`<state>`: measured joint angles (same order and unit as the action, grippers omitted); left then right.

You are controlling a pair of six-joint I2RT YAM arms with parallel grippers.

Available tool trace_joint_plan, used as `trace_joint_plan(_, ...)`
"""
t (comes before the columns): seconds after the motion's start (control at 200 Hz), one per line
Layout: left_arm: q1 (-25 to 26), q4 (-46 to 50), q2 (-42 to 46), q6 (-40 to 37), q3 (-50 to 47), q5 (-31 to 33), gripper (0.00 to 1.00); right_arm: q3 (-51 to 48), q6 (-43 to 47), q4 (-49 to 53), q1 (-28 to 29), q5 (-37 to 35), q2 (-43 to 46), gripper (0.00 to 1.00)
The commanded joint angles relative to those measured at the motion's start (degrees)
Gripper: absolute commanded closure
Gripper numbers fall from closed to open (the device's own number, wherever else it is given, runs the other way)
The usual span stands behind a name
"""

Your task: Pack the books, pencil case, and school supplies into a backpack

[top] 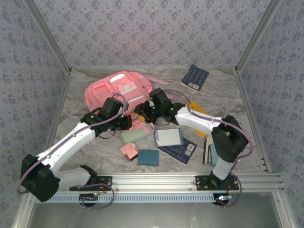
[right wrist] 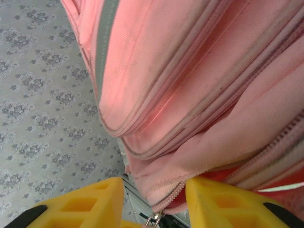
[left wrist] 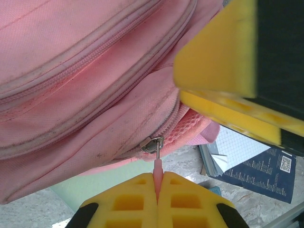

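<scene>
Closest in, the left gripper (left wrist: 157, 184) has its yellow fingers (left wrist: 128, 199) clenched on the pink zip pull (left wrist: 157, 167) of the backpack (left wrist: 71, 71), the metal slider just above them; the right gripper (right wrist: 154, 190) stands released, jaws apart, astride a zipped edge of the same bag, the fabric against one finger and clear of the other; the floor of the cell is a pale, crumpled cloth (top: 95, 156), fenced at the front by an aluminium rail (top: 156, 180) and walled on three sides in blue-grey flowered paper (top: 152, 28); the backpack lies flat on the cloth at the back, left of centre, its length roughly across the table with the straps trailing right; where the zip gapes by the right fingers a strip of red shows, but I cannot tell what is inside; outside it, a navy book (top: 195, 77) lies tilted at the back right, a second navy book (top: 183, 151) sits near the front with the white-and-blue book (top: 169, 137) overlapping it, and the yellow book (top: 199, 110) is partly under the right arm; the mint pencil case (top: 134, 136) lies just in front of the bag, with the pink piece (top: 129, 151) and teal block (top: 148, 157) side by side nearer the rail
</scene>
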<state>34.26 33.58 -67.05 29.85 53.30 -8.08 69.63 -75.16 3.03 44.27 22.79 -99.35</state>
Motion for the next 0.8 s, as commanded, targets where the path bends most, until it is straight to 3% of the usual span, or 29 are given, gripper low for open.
trace_joint_plan(0.0, 0.28, -1.07, 1.68, -1.28, 0.19, 0.68, 1.0, 1.82, -2.57, -1.09, 0.68, -0.11, -2.15, 0.61)
trace_joint_plan(0.25, 0.28, -0.52, 2.18, -1.59, 0.48, 1.48, 1.0, 1.8, -3.57, -1.18, 1.95, -1.4, -4.02, 0.61)
trace_joint_plan(0.465, 0.19, 0.82, 2.96, -2.4, 0.48, 2.89, 1.0, -0.19, -3.25, 0.92, 2.31, -1.81, -2.51, 0.45)
trace_joint_plan(0.794, 0.06, 1.0, 2.8, -2.78, 0.69, 2.81, 1.0, -5.59, -3.22, -1.88, 1.93, -1.87, -1.33, 0.45)
